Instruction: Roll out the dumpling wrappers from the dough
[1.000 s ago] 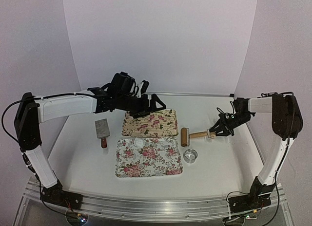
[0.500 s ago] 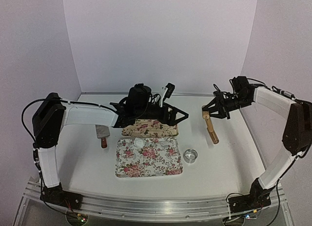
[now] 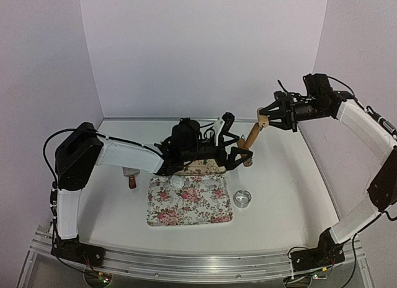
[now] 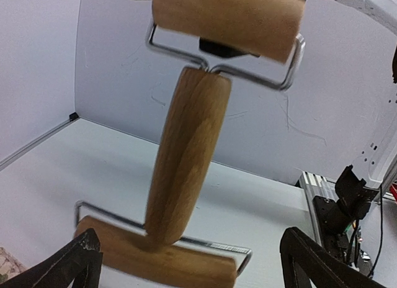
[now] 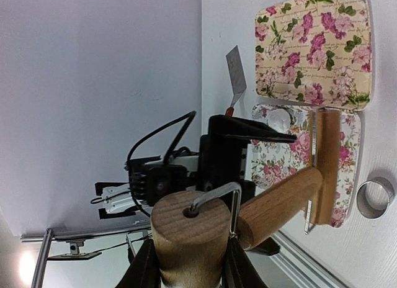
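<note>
Walls of pale lilac close the scene at the left, right and back. A matte white desk (image 3: 285,189) lies between them, with an aluminium rail (image 3: 198,263) along its near edge. The near flowered tray (image 3: 192,204) lies flat at the desk's middle. The dough (image 3: 178,182), a small white lump, sits on that tray close to its far left corner. A cream flowered tray (image 3: 205,169) lies just beyond the near flowered tray and is largely covered by the left arm. A shiny metal ring (image 3: 242,198) stands on the desk just right of the near tray. A scraper (image 3: 131,178) with a reddish handle lies off the near tray's far left corner.

Above and beyond the near tray's far right corner, the right claw (image 3: 268,121) is clamped on one roller of a wooden rolling pin (image 3: 251,138) and holds it in the air, clear of the desk. The handle slants down toward the tray, with a second roller at its lower end. The left claw (image 3: 239,153) hovers over the tray's far right corner with its fingers (image 4: 74,263) spread wide, gripping nothing. The lower roller hangs just ahead of them; whether it touches them cannot be told.
</note>
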`<state>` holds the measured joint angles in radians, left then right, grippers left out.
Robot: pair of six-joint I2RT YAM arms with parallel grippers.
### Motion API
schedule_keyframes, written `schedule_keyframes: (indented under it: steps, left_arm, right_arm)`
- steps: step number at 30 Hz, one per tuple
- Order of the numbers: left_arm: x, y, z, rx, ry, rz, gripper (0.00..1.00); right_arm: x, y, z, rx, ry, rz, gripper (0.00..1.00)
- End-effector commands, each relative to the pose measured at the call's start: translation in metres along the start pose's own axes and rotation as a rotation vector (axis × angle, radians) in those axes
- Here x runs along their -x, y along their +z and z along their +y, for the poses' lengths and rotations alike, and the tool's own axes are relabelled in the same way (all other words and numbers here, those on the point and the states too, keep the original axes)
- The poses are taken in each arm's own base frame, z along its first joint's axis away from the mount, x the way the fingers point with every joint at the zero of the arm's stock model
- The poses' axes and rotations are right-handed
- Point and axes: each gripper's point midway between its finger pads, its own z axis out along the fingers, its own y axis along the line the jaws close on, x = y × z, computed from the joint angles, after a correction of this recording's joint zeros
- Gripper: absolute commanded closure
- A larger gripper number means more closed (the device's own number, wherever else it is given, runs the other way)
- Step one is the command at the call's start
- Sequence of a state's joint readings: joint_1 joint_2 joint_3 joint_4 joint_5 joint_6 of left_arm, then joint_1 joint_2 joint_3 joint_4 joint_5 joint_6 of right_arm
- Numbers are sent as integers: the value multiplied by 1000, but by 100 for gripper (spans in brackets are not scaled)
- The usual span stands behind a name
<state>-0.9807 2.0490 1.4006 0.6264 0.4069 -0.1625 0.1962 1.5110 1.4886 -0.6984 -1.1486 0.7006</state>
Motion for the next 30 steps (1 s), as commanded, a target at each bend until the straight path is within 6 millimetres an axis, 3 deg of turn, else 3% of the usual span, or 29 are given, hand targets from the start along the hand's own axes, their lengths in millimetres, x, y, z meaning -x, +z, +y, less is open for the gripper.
schedule_keyframes:
  steps: [1, 16, 18, 22, 24, 30]
  left_arm:
    - [40, 12, -9, 12, 161, -176, 0]
    - [53, 33, -28, -67, 198, -267, 2]
    - [51, 38, -26, -70, 195, -263, 6]
    - [45, 49, -17, -34, 178, -241, 32]
    - [43, 52, -14, -23, 175, -241, 39]
    - [44, 60, -15, -38, 173, -261, 35]
  right_arm:
    - [-18, -14, 48, 90, -59, 16, 100]
    - [-28, -15, 51, 105, -44, 37, 100]
    - [-28, -14, 51, 109, -45, 45, 100]
    - [-27, -12, 52, 116, -46, 57, 100]
    - [-26, -12, 54, 122, -51, 61, 100]
    - [-28, -13, 56, 128, -45, 67, 100]
